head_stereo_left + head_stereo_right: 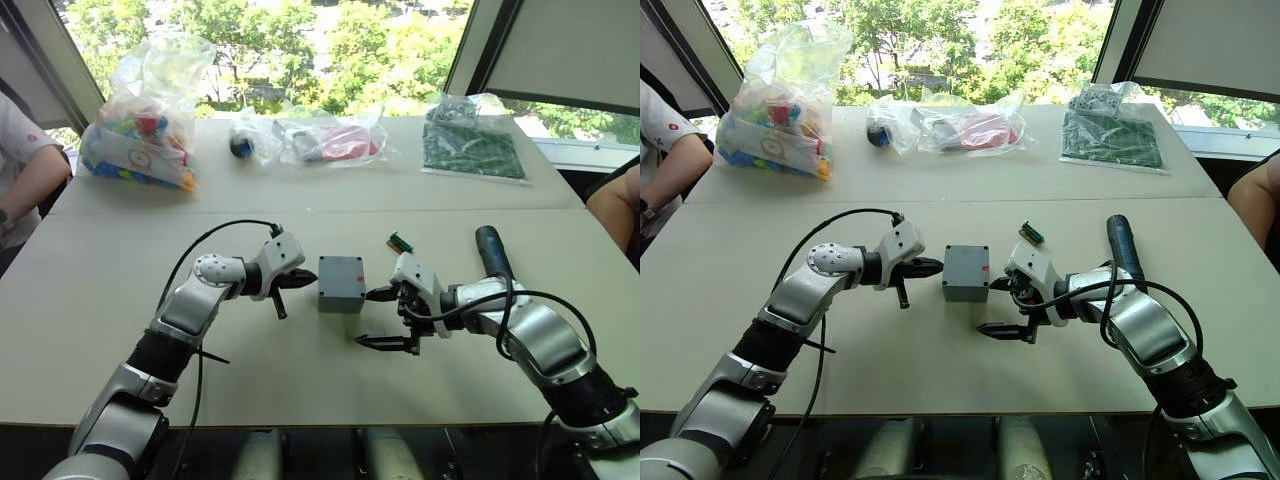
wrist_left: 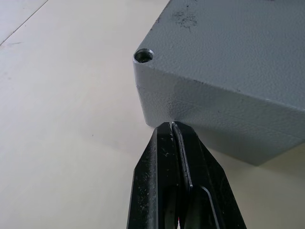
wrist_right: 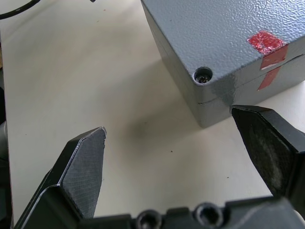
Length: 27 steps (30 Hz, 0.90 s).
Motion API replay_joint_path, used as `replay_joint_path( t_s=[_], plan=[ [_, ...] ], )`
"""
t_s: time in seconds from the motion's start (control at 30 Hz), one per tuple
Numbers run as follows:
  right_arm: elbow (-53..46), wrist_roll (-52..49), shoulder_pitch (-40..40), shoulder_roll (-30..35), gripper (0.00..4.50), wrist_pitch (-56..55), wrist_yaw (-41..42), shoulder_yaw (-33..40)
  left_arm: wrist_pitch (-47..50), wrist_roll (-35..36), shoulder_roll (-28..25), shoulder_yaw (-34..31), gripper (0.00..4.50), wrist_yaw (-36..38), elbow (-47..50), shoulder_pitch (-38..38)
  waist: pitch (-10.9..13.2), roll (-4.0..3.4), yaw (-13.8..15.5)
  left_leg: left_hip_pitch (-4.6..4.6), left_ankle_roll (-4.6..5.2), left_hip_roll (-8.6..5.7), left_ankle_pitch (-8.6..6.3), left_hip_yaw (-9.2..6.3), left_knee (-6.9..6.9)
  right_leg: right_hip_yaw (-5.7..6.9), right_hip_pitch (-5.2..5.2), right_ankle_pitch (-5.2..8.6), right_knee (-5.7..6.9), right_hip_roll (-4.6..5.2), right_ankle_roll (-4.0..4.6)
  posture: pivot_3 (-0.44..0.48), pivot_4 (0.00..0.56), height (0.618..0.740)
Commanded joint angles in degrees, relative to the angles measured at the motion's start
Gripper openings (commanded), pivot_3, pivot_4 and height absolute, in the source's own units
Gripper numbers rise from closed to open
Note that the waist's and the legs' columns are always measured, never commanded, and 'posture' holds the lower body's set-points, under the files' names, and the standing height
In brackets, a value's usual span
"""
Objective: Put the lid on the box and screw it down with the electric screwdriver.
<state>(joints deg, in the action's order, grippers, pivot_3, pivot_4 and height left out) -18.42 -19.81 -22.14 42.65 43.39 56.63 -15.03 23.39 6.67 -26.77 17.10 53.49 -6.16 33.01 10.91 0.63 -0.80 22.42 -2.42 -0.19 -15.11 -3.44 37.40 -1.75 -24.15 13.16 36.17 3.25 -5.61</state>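
While no brand, label or legible writing shows on any item, findings run largest to smallest:

Table (image 1: 300, 380): one, pale and smooth, with a seam across mid-frame.
Bags: three clear plastic ones along the upper frame; coloured-parts bag (image 1: 145, 125) at upper left, red-contents bag (image 1: 325, 140) at upper centre, green-contents bag (image 1: 472, 145) at upper right.
Box (image 1: 342, 283): one, grey textured plastic, square, centre of frame; the lid (image 3: 224, 28) is seated on it, seam visible, recessed corner screw hole, red tape mark across the seam.
Electric screwdriver (image 1: 493, 250): one, dark cylinder, lying right of centre beside the right arm.
Left gripper (image 1: 300, 281): fingers clenched together, tips touching the box's left wall.
Right gripper (image 1: 384, 318): released, two fingers spread wide; upper fingertip just beside the box's right corner.
Green connector (image 1: 400, 242): one, small, above the right gripper.
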Motion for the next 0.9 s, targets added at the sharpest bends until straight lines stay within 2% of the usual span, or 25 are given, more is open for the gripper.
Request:
replay_joint_path(
  t_s=[0.03,0.13,0.23,0.33,0.5,0.63,0.8,0.9],
  plan=[
    [-1.9,-0.7,-0.1,0.4,4.48,-0.4,-0.1,1.8,-0.9,0.0,0.4,-0.9,0.0,0.0,0.5,1.0,0.0,0.0,0.0,0.0,0.0,0.0,0.0,0.0,0.0,0.0,0.0,0.0,0.0,0.0,0.0,0.0,0.15,0.74],
    [-1.9,-0.9,-0.2,1.6,4.48,-0.2,0.2,2.7,-0.2,0.5,0.0,-0.8,0.0,0.9,1.7,0.3,0.0,0.0,0.0,0.0,0.0,0.0,0.0,0.0,0.0,0.0,0.0,0.0,0.0,0.0,0.0,0.0,0.15,0.74],
    [-2.8,-11.1,-1.6,0.3,4.48,9.1,-1.4,13.7,3.1,3.2,-2.6,-2.9,0.0,3.3,4.4,-1.5,0.0,0.0,0.0,0.01,0.0,0.0,0.0,0.0,0.0,0.0,0.0,0.0,0.0,0.0,0.0,0.0,0.15,0.74],
    [-2.7,-18.0,-1.3,2.1,4.48,15.0,-0.6,21.7,8.4,8.8,-3.8,-6.9,0.0,5.0,6.6,-3.1,0.0,0.0,0.0,0.0,0.0,0.01,0.0,-0.02,-0.01,0.0,0.0,0.0,0.01,0.0,0.0,0.0,0.15,0.74],
    [5.8,-22.0,-6.2,0.9,4.48,17.2,-3.7,29.1,16.7,18.5,-2.2,-15.2,0.0,2.7,11.7,-2.7,0.0,0.01,0.0,-0.01,0.0,0.01,0.0,-0.03,0.0,0.04,0.02,0.0,0.01,0.0,0.01,0.0,0.15,0.74],
    [19.5,-10.9,-13.3,-3.0,4.48,5.3,-10.2,23.6,22.6,23.4,-2.1,-18.4,0.0,0.4,16.1,-1.2,0.0,0.01,-0.4,-0.05,0.0,0.01,0.0,-0.01,0.02,0.03,0.06,-0.01,0.01,0.01,0.01,0.0,0.15,0.74],
    [29.1,-3.4,-16.5,-5.5,4.48,-4.3,-11.7,18.4,25.4,25.3,-3.7,-17.4,0.0,-1.0,21.5,-1.8,0.0,0.01,-0.3,-0.02,0.0,0.01,0.0,-0.01,-0.17,0.03,-0.05,0.0,0.01,0.0,0.0,0.0,0.15,0.74],
    [36.7,0.1,-19.1,-8.8,3.87,-9.7,-11.5,15.7,26.7,25.4,-5.4,-16.1,0.0,-1.8,25.1,-3.0,0.0,0.01,-0.6,0.0,-0.01,0.0,0.01,0.06,-0.16,-0.02,-0.07,-0.01,0.0,0.03,0.0,0.0,0.15,0.74]
  ],
)
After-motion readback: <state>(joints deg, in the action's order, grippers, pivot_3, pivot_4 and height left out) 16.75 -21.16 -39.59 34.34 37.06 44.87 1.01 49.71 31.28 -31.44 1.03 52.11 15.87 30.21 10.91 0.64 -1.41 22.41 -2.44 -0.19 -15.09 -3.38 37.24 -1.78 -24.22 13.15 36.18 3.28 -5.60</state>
